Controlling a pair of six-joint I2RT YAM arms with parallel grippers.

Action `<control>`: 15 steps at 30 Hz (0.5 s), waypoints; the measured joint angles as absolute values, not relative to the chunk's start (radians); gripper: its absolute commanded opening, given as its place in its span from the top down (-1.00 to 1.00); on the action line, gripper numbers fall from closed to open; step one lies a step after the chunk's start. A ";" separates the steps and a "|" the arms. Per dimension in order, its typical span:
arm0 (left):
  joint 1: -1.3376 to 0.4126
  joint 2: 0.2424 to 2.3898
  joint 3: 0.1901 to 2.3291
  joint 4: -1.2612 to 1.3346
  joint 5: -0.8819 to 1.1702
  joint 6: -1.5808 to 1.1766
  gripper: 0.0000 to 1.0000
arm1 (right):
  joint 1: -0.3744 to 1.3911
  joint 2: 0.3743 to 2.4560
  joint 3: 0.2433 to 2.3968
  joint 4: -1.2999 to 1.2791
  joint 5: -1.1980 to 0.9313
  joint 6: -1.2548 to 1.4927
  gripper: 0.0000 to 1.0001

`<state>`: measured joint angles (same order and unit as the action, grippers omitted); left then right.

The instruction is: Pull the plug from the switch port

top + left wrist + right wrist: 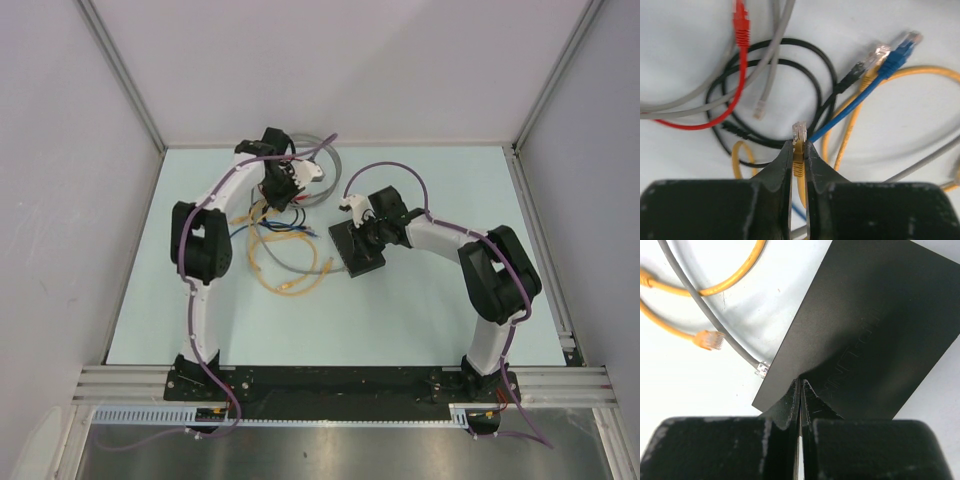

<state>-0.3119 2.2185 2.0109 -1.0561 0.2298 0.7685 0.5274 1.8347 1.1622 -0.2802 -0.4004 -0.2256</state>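
The switch [358, 250] lies flat on the pale bench [450, 310], near the middle and set at an angle, just right of a loose tangle of cables. The right arm reaches in over it. From its wrist camera, the right fingers [796, 392] are pressed together with nothing visible between them, and their tips are at the near edge of the switch's matte-black top.

A grey plug [761, 370] on a grey cable [737, 352] touches the switch's left edge. From here I cannot tell whether it is seated in a socket or only lying against the box. Just beside it, 1 orange plug [710, 340] lies loose on the bench, apart from the switch.

The left arm is further back, over the cable tangle and well apart from the switch. The left fingers [788, 157] are pinching a yellow plug [799, 134] by its boot, with the clear tip sticking out past them. Below it on the bench are a red cable [741, 30], a black cable [847, 80] in 2 loops, a blue plug [896, 57] and more grey and yellow leads.
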 measured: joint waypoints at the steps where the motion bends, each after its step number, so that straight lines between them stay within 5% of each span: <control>1: -0.320 2.195 1.985 -1.031 0.200 0.806 1.00 | 0.526 1.835 1.162 -0.281 -0.402 -0.226 1.00; 3: -0.342 2.140 1.912 -0.963 0.130 0.886 0.96 | 0.525 1.837 1.164 -0.282 -0.406 -0.226 1.00; 9: -0.436 2.075 1.810 -0.782 -0.033 1.076 0.01 | 0.523 1.839 1.167 -0.286 -0.411 -0.226 1.00; 15: -0.477 2.012 1.769 -0.717 0.015 1.007 -0.35 | 0.517 1.840 1.167 -0.286 -0.419 -0.223 1.00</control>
